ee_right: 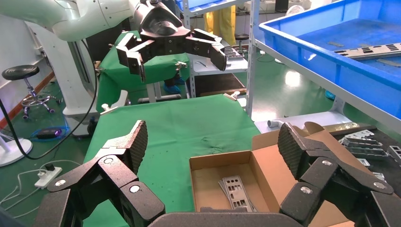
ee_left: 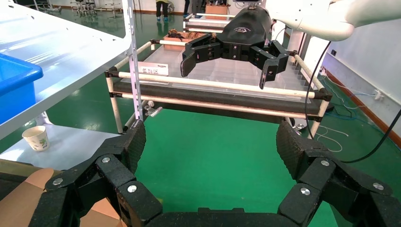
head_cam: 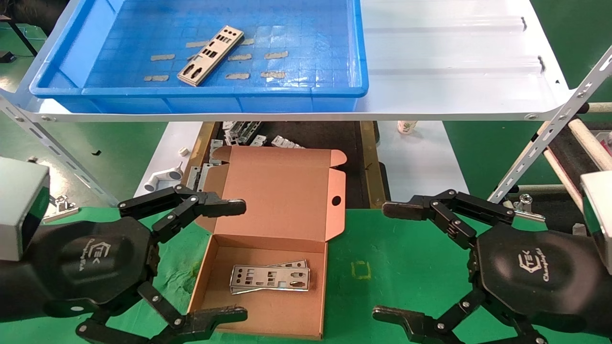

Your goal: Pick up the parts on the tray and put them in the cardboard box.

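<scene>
One part (head_cam: pixel 211 55) in tray (head_cam: pixel 201 98); two parts (head_cam: pixel 270 278) in cardboard box (head_cam: pixel 287 191).

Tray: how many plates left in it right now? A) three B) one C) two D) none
B: a single plate lies at an angle on the floor of the blue tray, among tape scraps; the other plates are already stacked in the cardboard box. Both the left gripper and right gripper are open and empty, held well above the table on either side of the box.
</scene>
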Controlling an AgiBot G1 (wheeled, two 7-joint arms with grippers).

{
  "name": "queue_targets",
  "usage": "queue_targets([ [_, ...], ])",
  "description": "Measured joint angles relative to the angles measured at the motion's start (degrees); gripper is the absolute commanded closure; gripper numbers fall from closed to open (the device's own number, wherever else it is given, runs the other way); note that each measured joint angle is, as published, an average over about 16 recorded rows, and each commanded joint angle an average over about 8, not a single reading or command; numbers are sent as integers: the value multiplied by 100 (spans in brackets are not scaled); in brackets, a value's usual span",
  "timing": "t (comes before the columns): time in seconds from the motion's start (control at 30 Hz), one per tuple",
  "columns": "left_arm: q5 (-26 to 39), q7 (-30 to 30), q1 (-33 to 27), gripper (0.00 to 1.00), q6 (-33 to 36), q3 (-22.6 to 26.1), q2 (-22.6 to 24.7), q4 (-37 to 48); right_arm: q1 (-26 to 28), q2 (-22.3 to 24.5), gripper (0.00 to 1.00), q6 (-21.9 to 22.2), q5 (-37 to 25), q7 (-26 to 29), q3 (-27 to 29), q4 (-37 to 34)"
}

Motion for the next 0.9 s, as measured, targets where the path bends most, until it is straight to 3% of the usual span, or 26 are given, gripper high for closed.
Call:
queue_targets([
  [0.9,5,7,-8,0,0,9,6,11,0,0,0,0,0,0,0,0],
])
